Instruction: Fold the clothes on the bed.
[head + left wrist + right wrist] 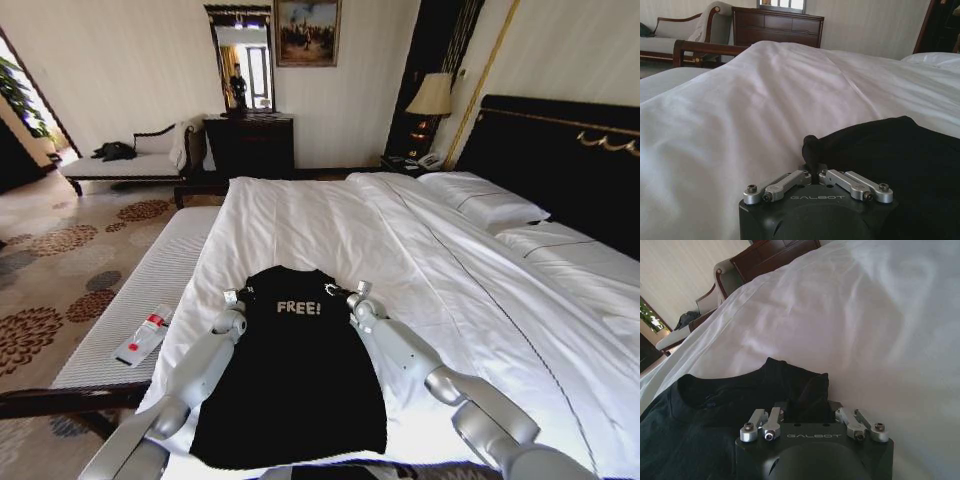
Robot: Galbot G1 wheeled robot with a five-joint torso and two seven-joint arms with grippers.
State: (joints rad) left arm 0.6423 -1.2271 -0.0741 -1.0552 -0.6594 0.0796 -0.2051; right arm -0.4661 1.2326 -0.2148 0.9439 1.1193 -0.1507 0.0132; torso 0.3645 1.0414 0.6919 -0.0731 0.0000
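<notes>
My left fingers point(816, 169) are pinching a bunched fold of the black T-shirt point(290, 375) at its left shoulder; my right fingers point(807, 407) are closing on the right shoulder beside the collar. In the head view the left gripper point(233, 297) and right gripper point(357, 293) are flanking the "FREE!" print. The shirt is lying flat near the foot of the bed point(440, 260), sleeves apparently tucked. Soft, light, floppy fabric; shoulder corners seem the best hold.
</notes>
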